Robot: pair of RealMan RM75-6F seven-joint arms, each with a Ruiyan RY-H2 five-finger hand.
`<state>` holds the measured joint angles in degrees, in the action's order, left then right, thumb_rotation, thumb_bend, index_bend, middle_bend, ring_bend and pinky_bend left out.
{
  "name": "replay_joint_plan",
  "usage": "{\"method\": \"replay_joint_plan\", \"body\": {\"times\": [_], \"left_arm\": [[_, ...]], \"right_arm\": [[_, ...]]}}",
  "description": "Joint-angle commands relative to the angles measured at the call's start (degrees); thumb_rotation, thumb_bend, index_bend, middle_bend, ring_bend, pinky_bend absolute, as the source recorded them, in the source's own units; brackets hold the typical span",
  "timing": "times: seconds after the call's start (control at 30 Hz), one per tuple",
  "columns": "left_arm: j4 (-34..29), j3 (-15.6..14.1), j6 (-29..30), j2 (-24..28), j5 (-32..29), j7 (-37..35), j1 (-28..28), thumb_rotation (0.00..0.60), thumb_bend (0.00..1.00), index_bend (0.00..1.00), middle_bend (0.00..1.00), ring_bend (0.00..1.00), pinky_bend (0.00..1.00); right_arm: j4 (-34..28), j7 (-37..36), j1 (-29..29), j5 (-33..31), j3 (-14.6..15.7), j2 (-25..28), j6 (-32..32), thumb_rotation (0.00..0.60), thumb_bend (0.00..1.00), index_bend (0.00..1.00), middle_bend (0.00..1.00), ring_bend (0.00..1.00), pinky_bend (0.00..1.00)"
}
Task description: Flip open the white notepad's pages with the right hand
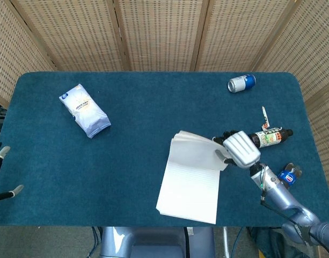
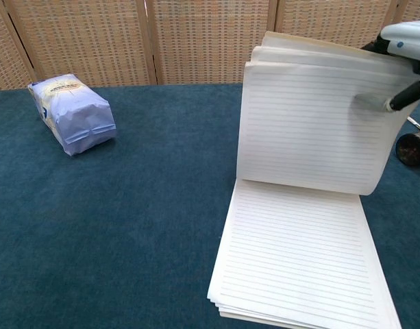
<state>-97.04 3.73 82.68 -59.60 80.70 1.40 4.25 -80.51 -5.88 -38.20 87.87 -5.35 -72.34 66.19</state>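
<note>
A blue table point(image 1: 143, 113) stood before wicker screens. From the head view, the notepad point(image 1: 188, 185) lay near the front edge, right of centre. The right hand point(image 1: 238, 149) pinched its lifted pages at their right edge, probably to swing them over the binding. The left hand point(image 1: 3, 174) hung idle, fingers apart. From the chest view, the pages point(image 2: 312, 123) stood nearly upright, baring lined paper.

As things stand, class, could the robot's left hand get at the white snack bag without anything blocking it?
Probably yes: the left hand sits at the table's left edge, and only bare blue cloth lies between it and the snack bag. Whether the arm stretches that far is unclear.
</note>
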Motion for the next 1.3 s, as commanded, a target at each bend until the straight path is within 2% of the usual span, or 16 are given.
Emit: {"method": "replay_joint_plan", "body": {"times": [0.03,0.17,0.33,0.37,0.4,0.43,0.47,0.5,0.53,0.67,0.83,0.97,1.03,1.17,1.23,1.3], "left_arm": [[-0.2,0.3,-1.7,0.1,-1.3,0.3,0.9,0.600,0.00,0.00,0.00,0.00,0.00],[-0.2,0.9,-3.6,-0.2,-3.4,1.4,1.8,0.600,0.00,0.00,0.00,0.00,0.00],[0.3,1.5,-6.2,-0.9,-6.3,3.1,3.2,0.600,0.00,0.00,0.00,0.00,0.00],[0.4,1.6,-6.6,-1.1,-6.8,3.4,3.4,0.600,0.00,0.00,0.00,0.00,0.00],[0.5,1.7,-7.0,-1.2,-7.3,3.7,3.6,0.600,0.00,0.00,0.00,0.00,0.00],[0.6,1.8,-7.4,-1.4,-7.9,4.1,3.8,0.600,0.00,0.00,0.00,0.00,0.00],[0.9,2.0,-7.9,-1.6,-8.7,4.5,4.1,0.600,0.00,0.00,0.00,0.00,0.00],[1.1,2.2,-8.3,-1.7,-9.3,4.8,4.4,0.600,0.00,0.00,0.00,0.00,0.00],[1.2,2.4,-8.6,-1.9,-9.9,5.0,4.5,0.600,0.00,0.00,0.00,0.00,0.00],[1.5,2.7,-9.1,-2.2,-11.2,5.7,5.0,0.600,0.00,0.00,0.00,0.00,0.00],[1.5,2.6,-9.0,-2.4,-11.1,6.1,5.1,0.600,0.00,0.00,0.00,0.00,0.00],[1.5,2.2,-8.6,-2.2,-9.9,5.3,5.1,0.600,0.00,0.00,0.00,0.00,0.00],[1.6,2.1,-7.8,-2.1,-9.0,4.7,4.8,0.600,0.00,0.00,0.00,0.00,0.00],[1.9,1.8,-5.6,-2.1,-6.5,3.4,4.2,0.600,0.00,0.00,0.00,0.00,0.00],[1.9,1.5,-4.6,-2.1,-5.0,2.7,3.8,0.600,0.00,0.00,0.00,0.00,0.00],[2.0,1.0,-2.5,-2.1,-2.5,1.6,3.1,0.600,0.00,0.00,0.00,0.00,0.00]], "right_arm": [[2.9,3.4,-6.3,-13.7,-6.4,1.8,-14.3,0.600,0.67,0.67,0.66,0.53,0.58],[9.7,8.0,-10.2,-24.6,-8.6,0.3,-24.2,0.600,0.67,0.67,0.66,0.53,0.58],[21.3,11.5,-13.6,-35.7,-9.9,-4.2,-31.0,0.600,0.66,0.67,0.66,0.52,0.58],[23.6,12.0,-14.1,-37.4,-10.1,-5.3,-31.8,0.600,0.62,0.67,0.64,0.50,0.56],[26.0,12.5,-14.6,-38.9,-10.2,-6.4,-32.5,0.600,0.53,0.63,0.59,0.45,0.52],[28.3,13.0,-15.0,-40.3,-10.2,-7.6,-33.2,0.600,0.33,0.48,0.42,0.31,0.40],[31.3,13.7,-15.6,-41.8,-10.1,-9.0,-34.6,0.600,0.14,0.28,0.23,0.16,0.23],[33.0,14.0,-15.9,-42.7,-9.8,-9.7,-36.4,0.600,0.04,0.15,0.11,0.08,0.13],[34.7,14.2,-16.3,-43.7,-9.3,-10.2,-39.2,0.600,0.00,0.02,0.01,0.00,0.03],[39.7,12.4,-16.6,-45.1,-9.9,-12.8,-41.4,0.600,0.00,0.00,0.00,0.00,0.00],[40.6,10.4,-15.5,-40.6,-10.1,-14.1,-35.9,0.600,0.00,0.00,0.00,0.00,0.00],[35.2,5.9,-11.6,-32.0,-9.8,-11.8,-22.9,0.600,0.00,0.00,0.00,0.00,0.00],[31.1,4.2,-8.7,-28.0,-9.2,-9.8,-15.8,0.600,0.00,0.00,0.00,0.00,0.00],[21.2,1.6,-3.0,-22.3,-7.2,-4.6,-6.4,0.600,0.00,0.00,0.00,0.00,0.00],[16.2,0.9,0.3,-19.2,-5.4,-2.3,-1.5,0.600,0.00,0.00,0.00,0.00,0.00],[8.5,-0.9,6.0,-14.2,-2.1,0.7,6.2,0.600,0.00,0.00,0.00,0.00,0.00]]}}
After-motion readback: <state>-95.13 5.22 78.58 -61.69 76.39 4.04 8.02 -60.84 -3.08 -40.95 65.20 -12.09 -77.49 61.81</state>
